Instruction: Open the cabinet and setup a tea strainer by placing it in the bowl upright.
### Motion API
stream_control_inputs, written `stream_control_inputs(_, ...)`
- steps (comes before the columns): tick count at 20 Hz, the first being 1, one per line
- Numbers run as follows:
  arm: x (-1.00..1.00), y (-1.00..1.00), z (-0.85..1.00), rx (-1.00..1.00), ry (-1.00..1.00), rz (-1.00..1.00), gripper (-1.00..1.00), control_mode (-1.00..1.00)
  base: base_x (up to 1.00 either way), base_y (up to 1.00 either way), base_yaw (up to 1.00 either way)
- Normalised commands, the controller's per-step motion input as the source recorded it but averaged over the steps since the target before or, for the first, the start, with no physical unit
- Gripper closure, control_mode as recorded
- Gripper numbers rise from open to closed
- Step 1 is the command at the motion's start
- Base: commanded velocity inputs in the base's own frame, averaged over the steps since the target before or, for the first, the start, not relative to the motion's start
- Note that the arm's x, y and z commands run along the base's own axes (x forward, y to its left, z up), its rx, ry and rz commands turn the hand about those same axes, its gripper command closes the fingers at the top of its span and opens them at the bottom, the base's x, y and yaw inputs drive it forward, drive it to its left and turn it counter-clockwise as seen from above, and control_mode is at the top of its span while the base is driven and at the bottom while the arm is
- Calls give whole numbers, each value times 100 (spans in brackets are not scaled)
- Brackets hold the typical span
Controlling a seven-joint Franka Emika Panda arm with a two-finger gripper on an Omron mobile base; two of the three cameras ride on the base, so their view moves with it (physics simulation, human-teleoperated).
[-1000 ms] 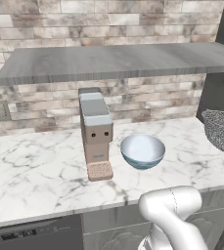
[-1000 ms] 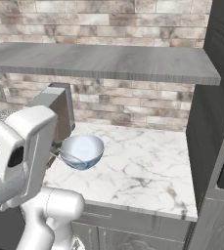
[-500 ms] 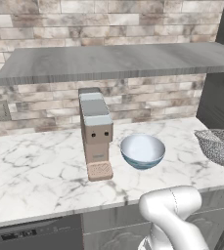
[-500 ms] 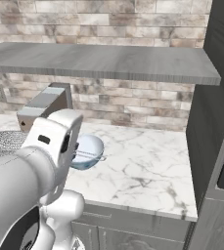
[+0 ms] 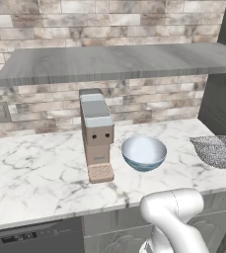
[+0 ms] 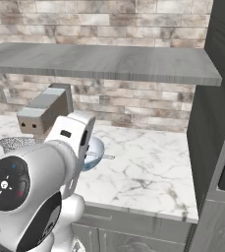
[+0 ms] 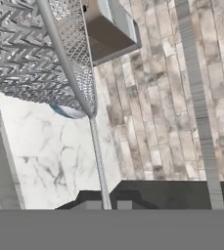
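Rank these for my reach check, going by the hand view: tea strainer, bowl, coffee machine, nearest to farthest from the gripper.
1. Tea strainer: its handle runs down between the tips of the gripper, which is shut on it.
2. Bowl: peeking from under the mesh basket.
3. Coffee machine: beyond the basket, by the brick wall.

The glossy white rounded robot arm (image 6: 45,187) has bulbous segments, a round black joint cap carrying small blue and red dots, and dark seams between links.
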Motion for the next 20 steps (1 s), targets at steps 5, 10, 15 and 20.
stream_control_inputs(5,59,0,-56,0,-8,-13,100,-100,0,0,0)
stream_control_inputs(10,58,0,-61,0,-16,-10,100,-100,0,0,0)
stream_control_inputs(15,50,0,-58,0,-26,-2,100,-100,0,0,0)
stream_control_inputs(20,40,0,-51,-2,-33,0,100,-100,0,0,0)
